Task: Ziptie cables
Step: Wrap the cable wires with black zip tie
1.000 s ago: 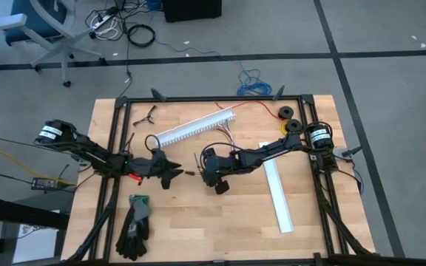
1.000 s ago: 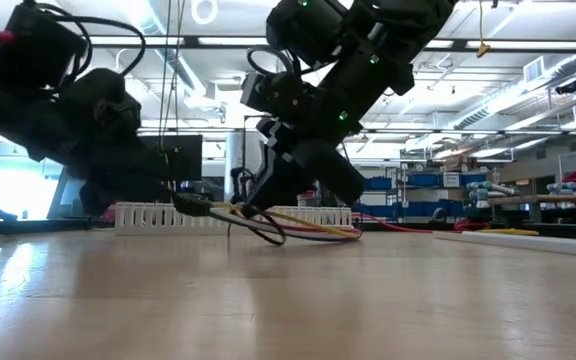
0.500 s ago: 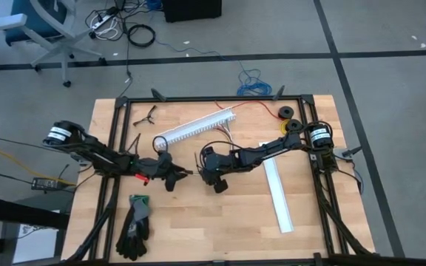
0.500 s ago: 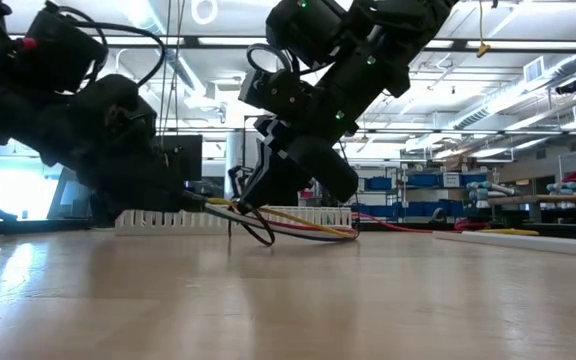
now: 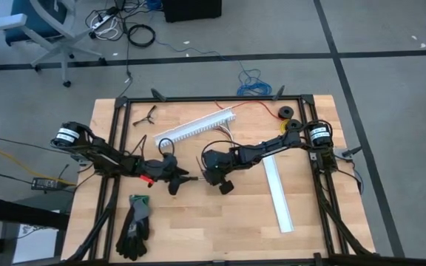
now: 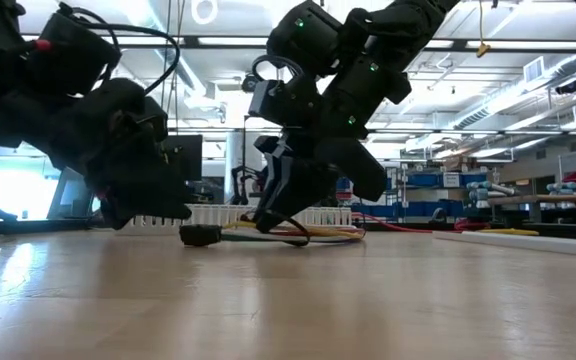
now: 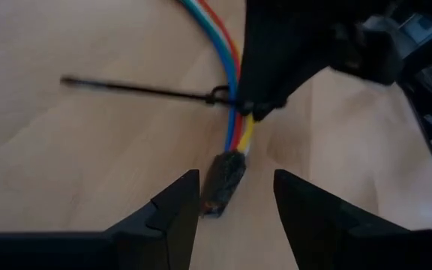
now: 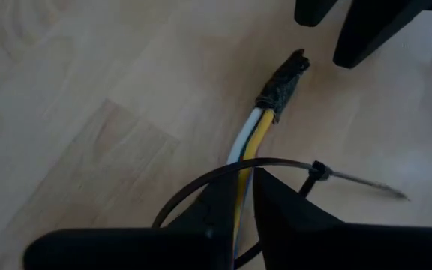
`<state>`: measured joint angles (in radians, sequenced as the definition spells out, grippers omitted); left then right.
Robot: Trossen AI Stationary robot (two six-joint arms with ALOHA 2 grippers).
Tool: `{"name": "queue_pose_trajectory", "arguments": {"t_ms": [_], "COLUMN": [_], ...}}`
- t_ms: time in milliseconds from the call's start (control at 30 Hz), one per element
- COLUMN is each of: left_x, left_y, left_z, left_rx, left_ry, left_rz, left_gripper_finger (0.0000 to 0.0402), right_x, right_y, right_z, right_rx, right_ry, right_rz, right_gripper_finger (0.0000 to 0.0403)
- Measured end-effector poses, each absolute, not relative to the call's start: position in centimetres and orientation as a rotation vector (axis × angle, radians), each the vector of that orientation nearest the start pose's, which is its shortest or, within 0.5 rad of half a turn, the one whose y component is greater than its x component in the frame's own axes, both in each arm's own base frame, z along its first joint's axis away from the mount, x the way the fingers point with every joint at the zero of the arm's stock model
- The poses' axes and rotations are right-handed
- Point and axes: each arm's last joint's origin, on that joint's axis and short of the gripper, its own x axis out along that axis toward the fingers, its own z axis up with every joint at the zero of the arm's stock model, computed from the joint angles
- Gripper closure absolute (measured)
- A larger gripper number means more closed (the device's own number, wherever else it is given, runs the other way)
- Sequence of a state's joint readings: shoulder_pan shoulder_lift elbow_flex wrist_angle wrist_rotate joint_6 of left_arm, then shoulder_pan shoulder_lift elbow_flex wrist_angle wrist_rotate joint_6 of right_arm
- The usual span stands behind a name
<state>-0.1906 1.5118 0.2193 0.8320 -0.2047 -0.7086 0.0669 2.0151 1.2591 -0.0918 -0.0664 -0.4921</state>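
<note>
The cables (image 8: pixel 247 150) are a thin bundle of yellow, white, blue and red wires ending at a small dark connector (image 7: pixel 223 184). The connector lies on the wooden table mid-way between both arms (image 5: pixel 195 178). A loose black zip tie (image 8: pixel 317 171) loops around the bundle, its tail (image 7: pixel 126 88) lying out over the table. My right gripper (image 8: pixel 247 210) is shut on the bundle just behind the connector. My left gripper (image 7: pixel 235 214) is open and low at the table, its fingers on either side of the connector and clear of it. My right gripper pinches the wire bundle (image 8: pixel 244 178) between its two fingers, a short way behind the connector and just beside the zip-tie loop. The fingers come slanting down from the table's right side (image 6: pixel 280 212). The connector end (image 6: pixel 200 236) rests on the table beyond them.
A white slotted channel (image 5: pixel 194 127) lies beyond the grippers, and a flat white strip (image 5: pixel 278 193) lies to the right. Black gloves (image 5: pixel 135 225) sit near the left front. Tape rolls (image 5: pixel 285 112) and a red wire (image 5: pixel 251 106) lie at the far right. A black frame (image 5: pixel 213 98) borders the table.
My left gripper has moved toward the table's right, up to the connector. My right gripper has dipped lower. The connector end of the cables, held up in the air a second ago, now lies on the table.
</note>
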Motion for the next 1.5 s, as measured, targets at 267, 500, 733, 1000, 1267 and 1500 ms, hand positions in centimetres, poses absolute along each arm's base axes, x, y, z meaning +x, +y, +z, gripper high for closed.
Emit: {"name": "queue_pose_trajectory", "arguments": {"t_ms": [267,500,733,1000,1267,1500], "left_x": [21.4,21.4,21.4,22.3,22.4,22.4], "left_y": [-3.2,-1.7,-1.0,-0.9,-0.9,-0.9], "left_z": [10.6,10.3,10.1,10.6,10.6,10.7], "left_rx": [-0.625,-0.675,-0.719,-0.689,-0.686,-0.689], "left_ry": [0.406,0.387,0.411,0.432,0.438,0.432], "left_rz": [0.200,0.338,0.363,0.365,0.366,0.356], "left_gripper_finger": [0.0220,0.0220,0.0220,0.0220,0.0220,0.0220], "right_x": [41.6,41.9,41.8,41.3,40.8,40.2], "right_y": [2.7,2.1,2.0,1.5,1.4,0.8], "right_z": [14.5,14.7,14.6,14.7,18.2,18.4], "right_rx": [-0.469,-0.393,-0.432,-0.502,-0.515,-0.385], "right_ry": [0.804,0.786,0.818,0.893,0.808,0.854], "right_rz": [0.298,0.223,0.173,0.034,-0.055,-0.065], "right_gripper_finger": [0.0308,0.0307,0.0325,0.0328,0.0330,0.0330]}}
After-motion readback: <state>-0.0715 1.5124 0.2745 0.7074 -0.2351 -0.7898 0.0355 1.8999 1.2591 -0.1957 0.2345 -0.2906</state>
